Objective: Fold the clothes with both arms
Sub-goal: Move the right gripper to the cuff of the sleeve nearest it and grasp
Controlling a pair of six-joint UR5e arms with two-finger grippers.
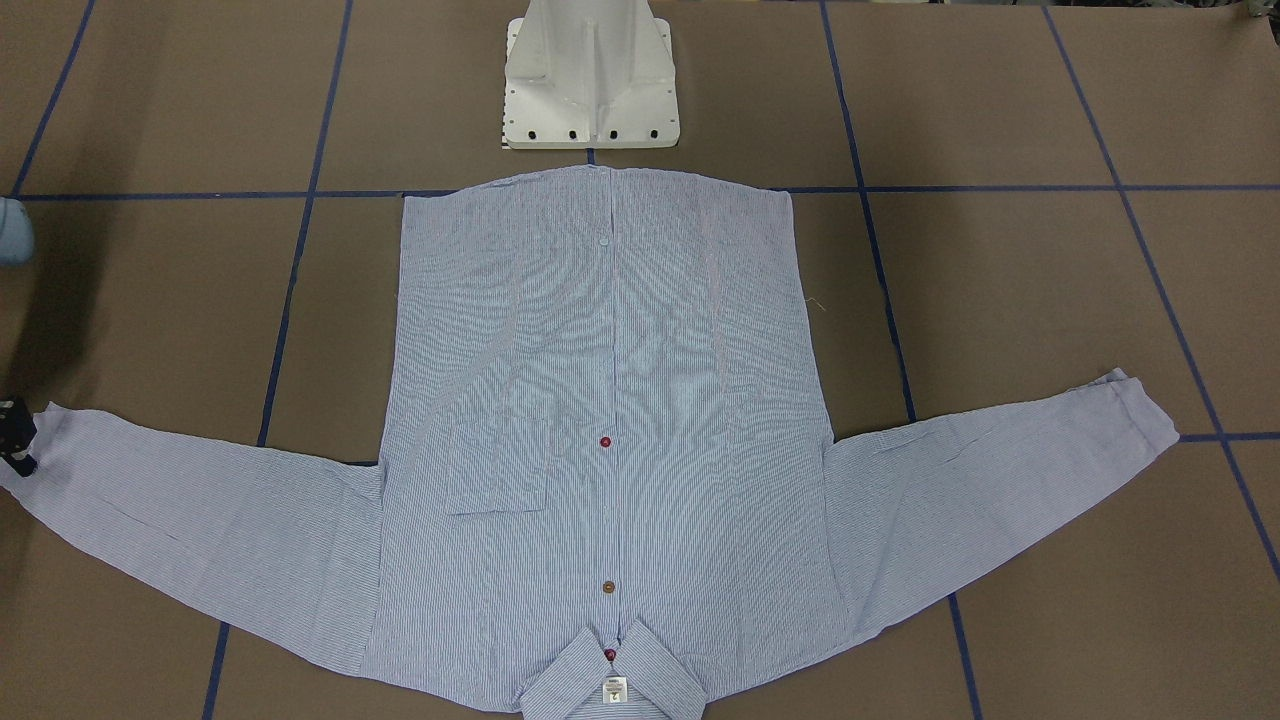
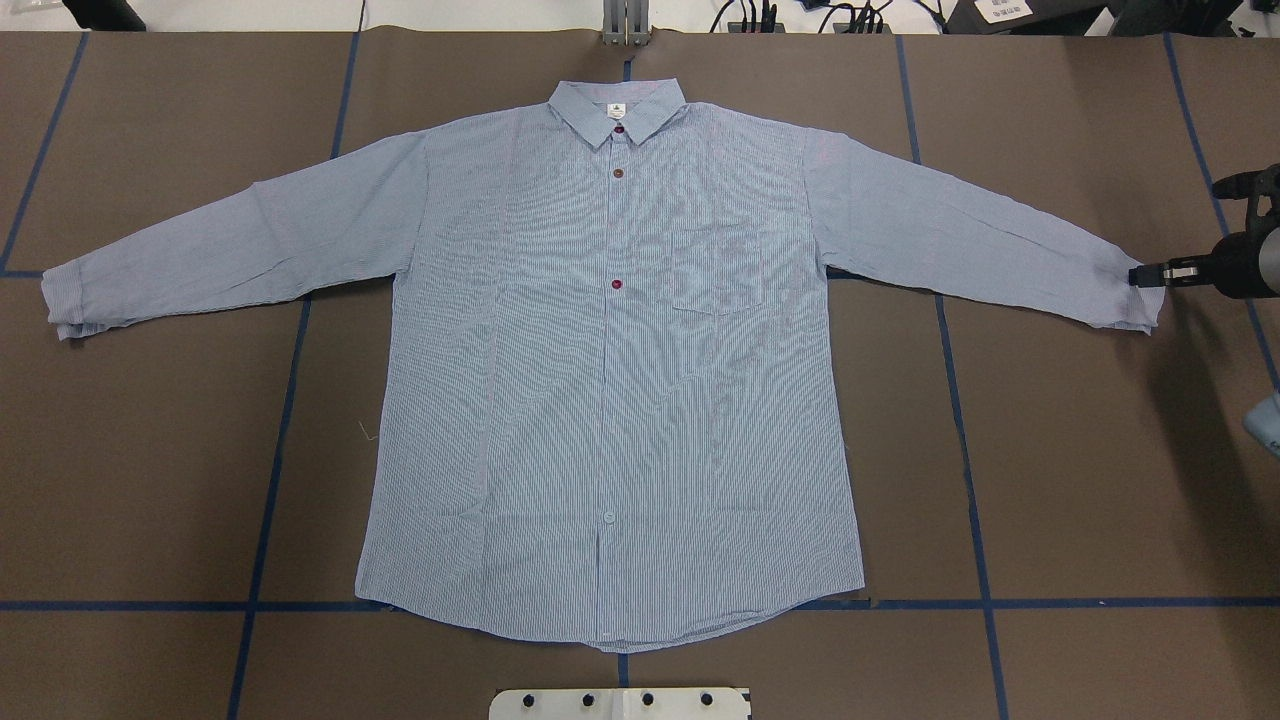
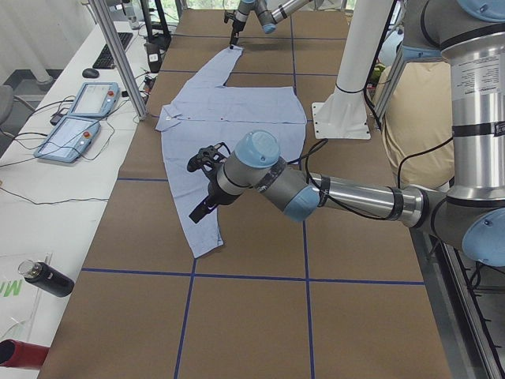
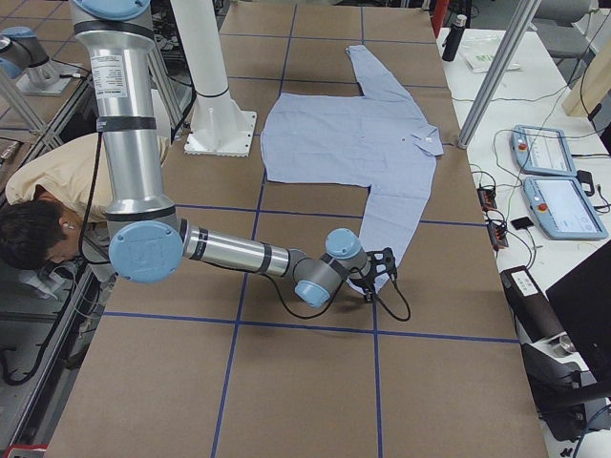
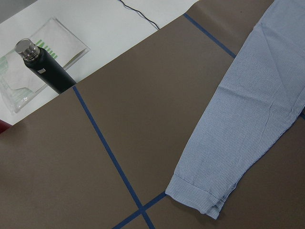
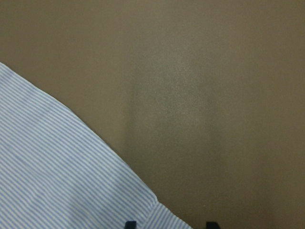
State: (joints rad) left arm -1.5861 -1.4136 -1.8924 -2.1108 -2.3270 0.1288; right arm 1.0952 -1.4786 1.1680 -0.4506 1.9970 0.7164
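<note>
Two right gripper point(image 2: 1138, 275) fingers are sitting apart around the 3 o'clock cuff point(image 2: 1122, 292) of the flat, centred shirt point(image 2: 610, 400), so pinching too little cloth could be letting it slip; I cannot tell how the left gripper point(image 3: 197, 212) above the table is standing.

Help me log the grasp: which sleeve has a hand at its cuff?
The sleeve on the robot's right: the right hand sits at its cuff tip. The other sleeve has nothing at its cuff.
</note>
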